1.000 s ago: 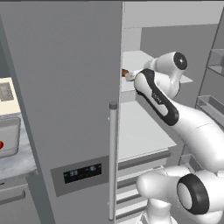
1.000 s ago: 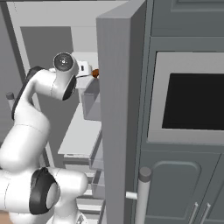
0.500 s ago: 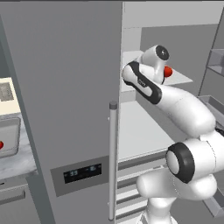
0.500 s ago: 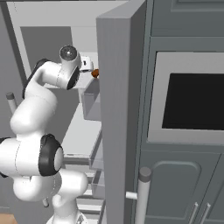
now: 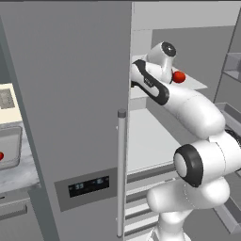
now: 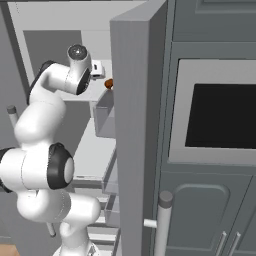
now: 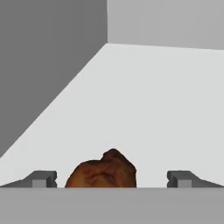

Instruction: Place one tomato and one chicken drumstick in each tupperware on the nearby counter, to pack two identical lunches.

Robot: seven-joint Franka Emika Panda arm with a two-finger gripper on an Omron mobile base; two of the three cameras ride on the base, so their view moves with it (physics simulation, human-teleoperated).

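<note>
Hand: the hand [image 7: 112, 179] reaches into the open fridge at the upper shelf; its two fingertips [image 7: 43, 178] stand spread as wide as they go, with nothing clamped between them.
Chicken drumstick: the brown chicken drumstick [image 7: 101, 171] lies on the white fridge shelf [image 7: 144, 109], between the spread fingertips in the hand view, with clear shelf showing on either side of it; whether a fingertip touches it cannot be told. In the right base view a small brown bit of it [image 6: 108, 84] shows just beyond the hand, at the edge of the fridge door.
Tomato: a red tomato [image 5: 178, 77] sits on the same upper shelf, just beside the arm's wrist on its far side in the left base view.
Arm: the white arm [image 5: 188, 106] rises from the base and bends into the fridge at shelf height.
Fridge: the grey fridge door [image 5: 70, 108] stands open with its long vertical handle [image 5: 121, 174] toward the camera; white shelves lie inside.
Worktop: the marbled worktop [image 5: 21, 172] lies far left of the fridge, well apart from the hand.
Tupperware: a grey tupperware [image 5: 10, 149] rests on the worktop with a small red thing [image 5: 1, 156] inside at the picture's edge; what it is cannot be told.
Oven: a built-in oven with a dark window [image 6: 220, 117] sits right of the fridge, in the dark grey cabinet fronts.
</note>
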